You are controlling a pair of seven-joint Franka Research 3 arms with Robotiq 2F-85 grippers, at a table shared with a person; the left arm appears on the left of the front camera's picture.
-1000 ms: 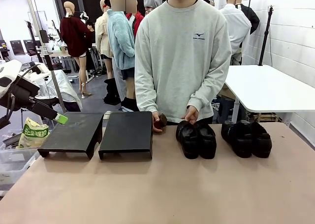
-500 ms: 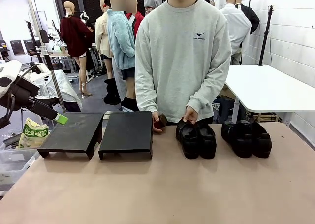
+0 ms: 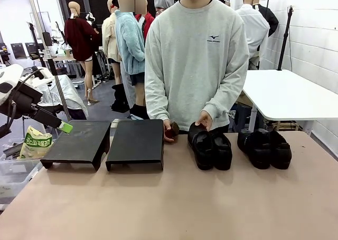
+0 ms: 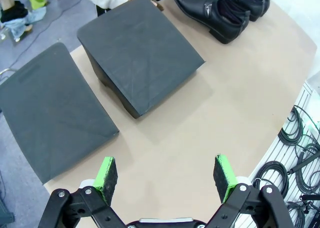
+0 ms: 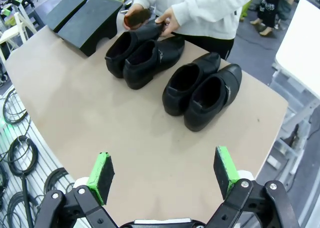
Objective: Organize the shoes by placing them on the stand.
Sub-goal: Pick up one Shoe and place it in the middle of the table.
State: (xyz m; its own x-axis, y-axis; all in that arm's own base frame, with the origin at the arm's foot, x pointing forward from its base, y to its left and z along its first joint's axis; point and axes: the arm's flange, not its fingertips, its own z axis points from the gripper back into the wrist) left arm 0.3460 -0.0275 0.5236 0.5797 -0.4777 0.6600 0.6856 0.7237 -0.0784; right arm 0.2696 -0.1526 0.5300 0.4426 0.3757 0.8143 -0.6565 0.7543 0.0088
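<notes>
Several black glossy shoes stand in two pairs on the tan table: one pair in the middle, the other pair to its right. A person's hand grips the toe of the leftmost shoe. The stand is two black sloped platforms at the left, both bare on top. My left gripper hangs open beside the left platform. My right gripper is open above the table's near edge, well short of the shoes.
The person's other hand holds a small red-brown object between the stand and the shoes. A green-printed bag lies off the table's left edge. Cables lie below the near edge. A white table stands at the far right.
The person's hand has shifted the leftmost shoe slightly, drawing its toe back and to the left. Both arms have stayed still.
</notes>
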